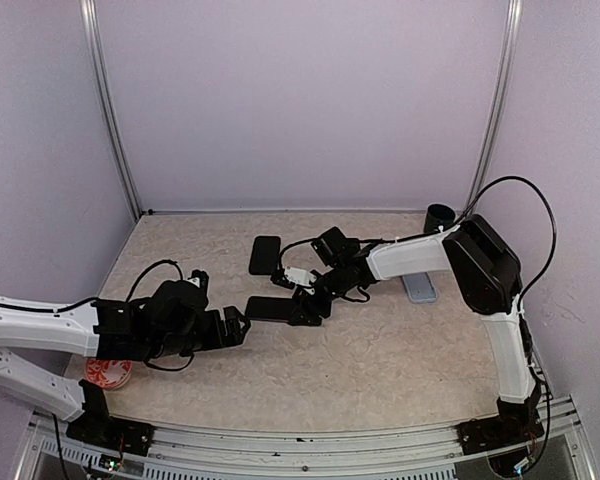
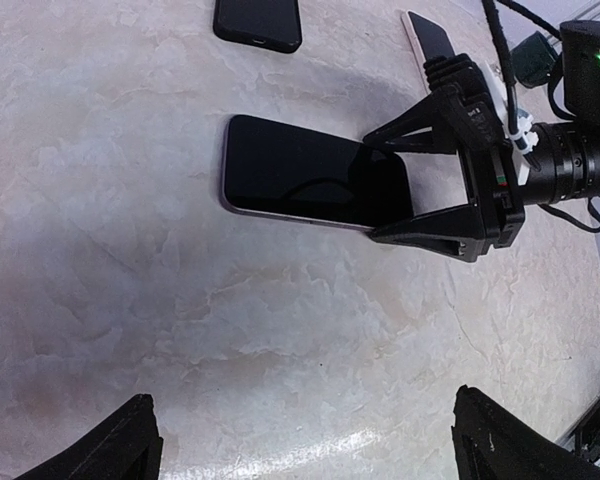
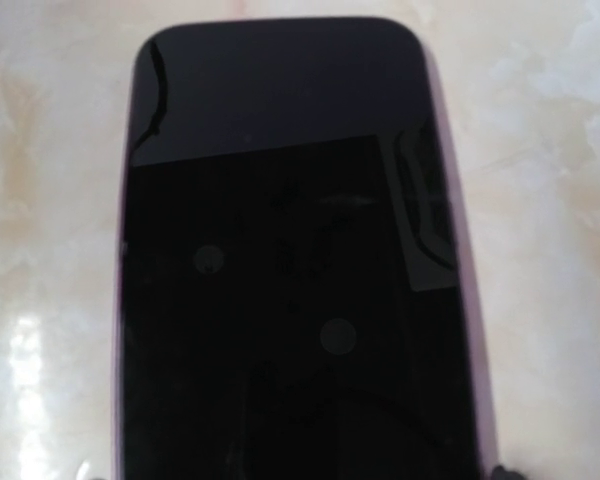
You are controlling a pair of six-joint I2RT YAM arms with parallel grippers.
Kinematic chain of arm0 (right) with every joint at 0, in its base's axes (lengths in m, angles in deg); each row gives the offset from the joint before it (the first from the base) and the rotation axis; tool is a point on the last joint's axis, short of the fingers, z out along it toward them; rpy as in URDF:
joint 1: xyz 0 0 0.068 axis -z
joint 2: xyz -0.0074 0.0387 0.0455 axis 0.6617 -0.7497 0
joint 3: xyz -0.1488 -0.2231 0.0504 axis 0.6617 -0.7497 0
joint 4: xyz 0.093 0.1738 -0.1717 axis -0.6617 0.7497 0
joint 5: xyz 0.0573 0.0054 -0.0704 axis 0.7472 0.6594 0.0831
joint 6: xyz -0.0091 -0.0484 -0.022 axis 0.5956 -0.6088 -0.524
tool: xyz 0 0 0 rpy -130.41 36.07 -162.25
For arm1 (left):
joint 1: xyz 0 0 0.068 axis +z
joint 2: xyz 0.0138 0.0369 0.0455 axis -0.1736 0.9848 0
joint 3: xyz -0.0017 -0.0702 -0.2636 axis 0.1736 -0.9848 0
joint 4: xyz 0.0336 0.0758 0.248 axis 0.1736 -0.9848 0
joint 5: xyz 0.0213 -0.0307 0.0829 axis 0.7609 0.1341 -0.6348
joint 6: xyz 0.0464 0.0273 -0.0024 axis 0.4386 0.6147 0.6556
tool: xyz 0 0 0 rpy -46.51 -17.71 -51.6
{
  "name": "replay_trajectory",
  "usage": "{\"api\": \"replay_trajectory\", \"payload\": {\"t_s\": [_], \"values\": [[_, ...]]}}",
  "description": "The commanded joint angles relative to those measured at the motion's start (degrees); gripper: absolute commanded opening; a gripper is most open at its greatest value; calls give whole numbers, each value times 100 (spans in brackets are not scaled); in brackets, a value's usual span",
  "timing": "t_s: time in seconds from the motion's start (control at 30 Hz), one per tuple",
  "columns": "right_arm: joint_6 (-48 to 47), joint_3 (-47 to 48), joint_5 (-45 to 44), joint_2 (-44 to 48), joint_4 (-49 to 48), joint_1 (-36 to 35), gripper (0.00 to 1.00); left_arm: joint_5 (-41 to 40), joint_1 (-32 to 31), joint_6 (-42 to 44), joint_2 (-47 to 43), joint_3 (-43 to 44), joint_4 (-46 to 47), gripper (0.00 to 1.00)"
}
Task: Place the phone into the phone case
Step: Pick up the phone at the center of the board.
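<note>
Pickup is the step in hand: the right hand [image 2: 372, 186] stands spread astride the right end of the phone [image 2: 290, 175], a finger along each long edge, gripping it. The phone lies flat, screen up, mid-surface, and the black phone case [image 2: 258, 22] sits just beyond it on the far side. The left hand [image 1: 235, 326] hovers spread wide, near-left of the phone, holding nothing. Next, I judge, the fingers must keep squeezing both edges squarely while lifting

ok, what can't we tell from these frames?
- Right wrist: phone fills frame, cut by bottom edge.
- Left wrist: right gripper grips phone end; grip force unclear.
- Left wrist: phone case cut by top edge.
- Top: red-white object mostly under left arm.
</note>
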Motion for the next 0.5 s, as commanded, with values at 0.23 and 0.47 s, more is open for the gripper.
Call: {"api": "replay_trajectory", "payload": {"t_s": [0.23,0.47], "values": [[283,-350,-220,181,-16,-56,63,-293,-1,-467,-394,-435,92,99],[314,-986,-286,816,-680,-170,63,301,418,-421,-1154,-1138,948,99]]}}
